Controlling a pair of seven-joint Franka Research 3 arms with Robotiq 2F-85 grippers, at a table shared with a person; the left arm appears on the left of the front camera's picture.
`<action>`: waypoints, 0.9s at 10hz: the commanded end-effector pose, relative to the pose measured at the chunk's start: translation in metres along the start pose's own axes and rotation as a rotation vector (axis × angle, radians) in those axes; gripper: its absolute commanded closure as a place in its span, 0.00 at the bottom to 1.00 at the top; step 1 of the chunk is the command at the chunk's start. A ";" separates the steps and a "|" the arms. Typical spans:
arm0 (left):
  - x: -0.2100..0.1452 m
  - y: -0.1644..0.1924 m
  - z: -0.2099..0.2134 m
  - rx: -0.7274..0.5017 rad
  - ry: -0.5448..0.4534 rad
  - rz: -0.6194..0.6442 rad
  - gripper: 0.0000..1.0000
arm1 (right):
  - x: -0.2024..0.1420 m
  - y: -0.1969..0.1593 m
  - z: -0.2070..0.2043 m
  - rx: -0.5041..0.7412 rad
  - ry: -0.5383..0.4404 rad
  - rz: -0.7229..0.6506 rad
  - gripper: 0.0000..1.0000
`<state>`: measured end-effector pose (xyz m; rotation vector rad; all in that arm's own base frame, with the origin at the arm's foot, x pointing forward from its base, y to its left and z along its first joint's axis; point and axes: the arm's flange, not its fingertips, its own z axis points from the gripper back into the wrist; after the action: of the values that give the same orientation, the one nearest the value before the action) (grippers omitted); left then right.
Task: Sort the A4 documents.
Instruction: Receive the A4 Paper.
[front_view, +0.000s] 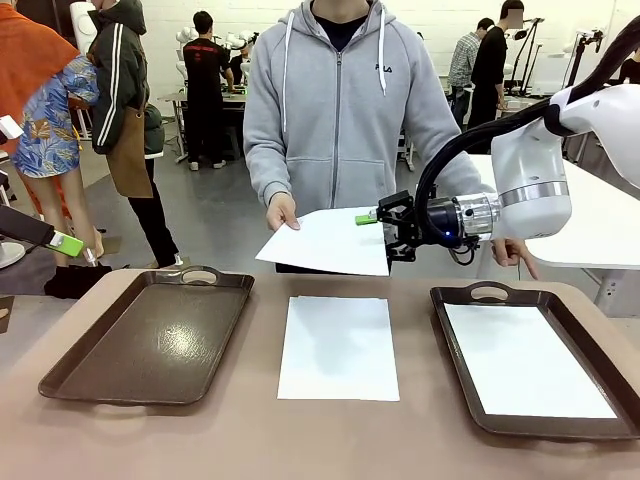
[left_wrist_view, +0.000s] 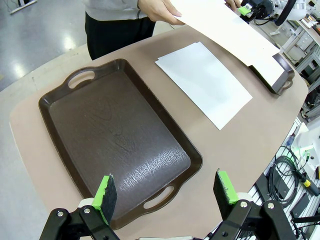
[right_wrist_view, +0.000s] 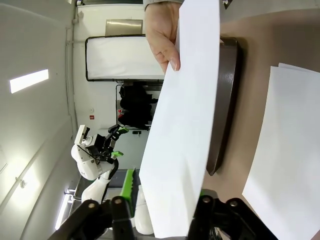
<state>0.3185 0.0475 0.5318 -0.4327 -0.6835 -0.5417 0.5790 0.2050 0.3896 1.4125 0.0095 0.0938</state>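
A person's hand (front_view: 282, 212) holds one white A4 document (front_view: 325, 240) in the air above the table's far edge. My right gripper (front_view: 385, 225) is at that sheet's right edge, its jaws partly closed around it. In the right wrist view the sheet (right_wrist_view: 185, 125) runs between the two fingers; I cannot tell whether the pads touch it. At least two more A4 documents lie stacked at the table's middle, and another lies in the right tray (front_view: 455, 330). My left gripper (left_wrist_view: 165, 192) hangs open over the near end of the left tray (left_wrist_view: 115, 140), holding nothing.
The left tray (front_view: 150, 340) is dark brown with handles and has nothing in it. The person stands at the far side, with the other hand (front_view: 515, 250) behind my right wrist. Bare table runs between the trays and the middle sheets.
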 end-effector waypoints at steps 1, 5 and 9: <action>0.000 0.002 -0.001 -0.010 -0.010 -0.009 0.00 | -0.003 -0.002 0.002 0.034 -0.016 -0.007 0.62; 0.000 0.002 -0.001 -0.010 -0.010 -0.009 0.00 | -0.003 -0.004 0.002 0.034 -0.008 -0.027 0.98; 0.000 0.002 -0.001 -0.010 -0.010 -0.009 0.00 | -0.003 -0.004 0.001 0.030 -0.004 -0.033 1.00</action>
<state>0.3185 0.0475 0.5318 -0.4327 -0.6835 -0.5417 0.5789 0.2027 0.3876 1.4181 0.0218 0.0867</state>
